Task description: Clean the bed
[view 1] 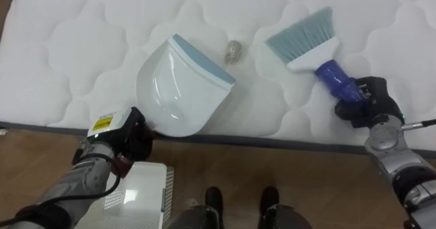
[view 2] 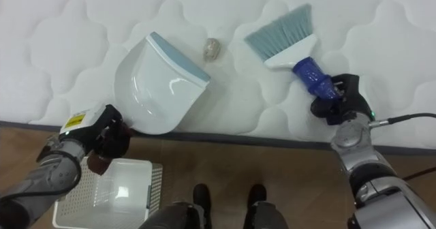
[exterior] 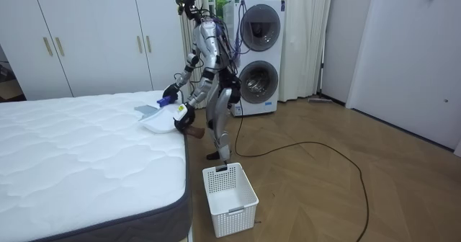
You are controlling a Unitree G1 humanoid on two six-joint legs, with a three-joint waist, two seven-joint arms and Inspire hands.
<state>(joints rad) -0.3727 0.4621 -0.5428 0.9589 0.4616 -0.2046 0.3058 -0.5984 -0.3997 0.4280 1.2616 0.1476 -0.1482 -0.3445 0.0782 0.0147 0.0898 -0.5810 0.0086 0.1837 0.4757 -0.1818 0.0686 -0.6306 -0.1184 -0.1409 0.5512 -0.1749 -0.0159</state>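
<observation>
Left hand [view 1: 129,142] curled round dustpan [view 1: 180,86] handle; right hand [view 1: 364,101] closing on brush [view 1: 306,38] handle. Wad [view 1: 234,50] on mattress [view 1: 82,38] between pan lip and bristles. Basket [view 1: 139,188] below left arm.

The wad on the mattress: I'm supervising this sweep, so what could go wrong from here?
1. The wad lies near one end of the dustpan lip, not before its middle. A stroke of the brush in the right hand may send it past the lip.
2. The dustpan, held by the left hand, sits at the mattress edge, so a hard push might slide it off.
</observation>
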